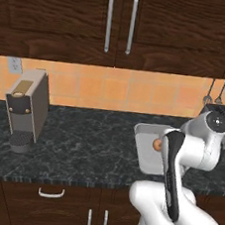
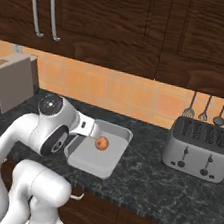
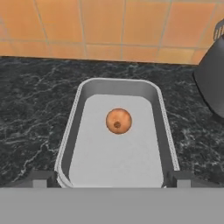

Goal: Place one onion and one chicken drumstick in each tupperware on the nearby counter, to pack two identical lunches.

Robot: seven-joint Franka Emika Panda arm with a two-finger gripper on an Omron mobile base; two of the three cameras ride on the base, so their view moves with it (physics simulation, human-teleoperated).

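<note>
Tupperware (image 1: 143, 138) in the left base view largely covered by the white arm; far right side and near edge hidden. Onion (image 1: 157, 144) there half masked behind the dark forearm strip. Toaster (image 1: 223, 123) cut by the right frame edge and partly blocked by the arm's joint. In the right base view, tupperware's left rim (image 2: 71, 148) concealed by the arm. In the hand view, toaster (image 3: 212, 76) cropped at right. Coffee machine (image 2: 9, 82) clipped by the left edge in the right base view.
</note>
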